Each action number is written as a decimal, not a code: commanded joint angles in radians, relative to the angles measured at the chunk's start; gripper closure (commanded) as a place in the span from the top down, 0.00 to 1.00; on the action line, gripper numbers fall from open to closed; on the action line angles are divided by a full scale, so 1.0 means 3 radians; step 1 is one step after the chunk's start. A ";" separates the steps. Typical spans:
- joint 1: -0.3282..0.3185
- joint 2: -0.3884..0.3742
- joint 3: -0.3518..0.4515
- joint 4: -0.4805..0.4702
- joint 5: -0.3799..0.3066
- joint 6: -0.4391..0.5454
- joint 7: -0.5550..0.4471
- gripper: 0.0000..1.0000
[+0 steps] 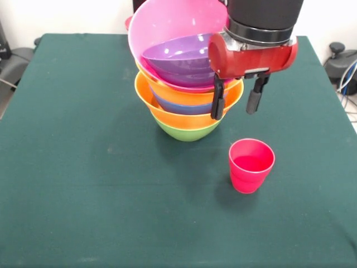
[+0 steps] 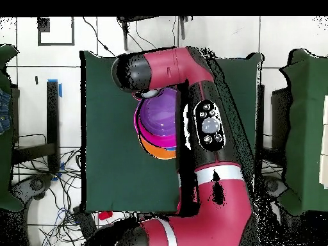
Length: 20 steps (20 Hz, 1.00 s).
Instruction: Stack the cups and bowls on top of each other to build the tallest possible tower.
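The tower [image 1: 187, 106] stands at the table's far middle: a green bowl [image 1: 187, 132] as base, then an orange bowl [image 1: 167, 111], a blue one [image 1: 181, 106] and a second orange one [image 1: 178, 92]. On top a large pink bowl [image 1: 167, 30] tilts toward the camera with a purple bowl [image 1: 178, 58] inside. My gripper [image 1: 235, 105] hangs open and empty by the tower's right side, one finger [image 1: 217, 103] in front of the orange rims. A red cup [image 1: 251, 166] stands upright on the table just below it. From overhead, my arm [image 2: 205, 128] covers the gripper; the purple bowl [image 2: 157, 115] shows.
The dark green table [image 1: 83, 167] spreads wide around the tower. A sliver of red [image 1: 128, 22] peeks out behind the pink bowl's left rim. Overhead, cables and chairs [image 2: 38, 160] surround the table [image 2: 109, 160].
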<state>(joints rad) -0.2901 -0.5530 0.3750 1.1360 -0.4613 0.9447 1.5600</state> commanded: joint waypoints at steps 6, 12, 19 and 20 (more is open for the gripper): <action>-0.0068 0.0248 0.0119 0.0441 0.0134 -0.0352 0.0098 1.00; -0.0041 0.0253 0.0122 0.0476 0.0229 -0.0439 0.0152 1.00; -0.0012 0.0336 0.0208 0.0490 0.0349 -0.0528 0.0063 1.00; -0.0017 0.0342 0.0253 0.0517 0.0373 -0.0529 -0.0005 1.00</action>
<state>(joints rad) -0.2996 -0.4876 0.3773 1.1981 -0.3693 0.8351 1.5600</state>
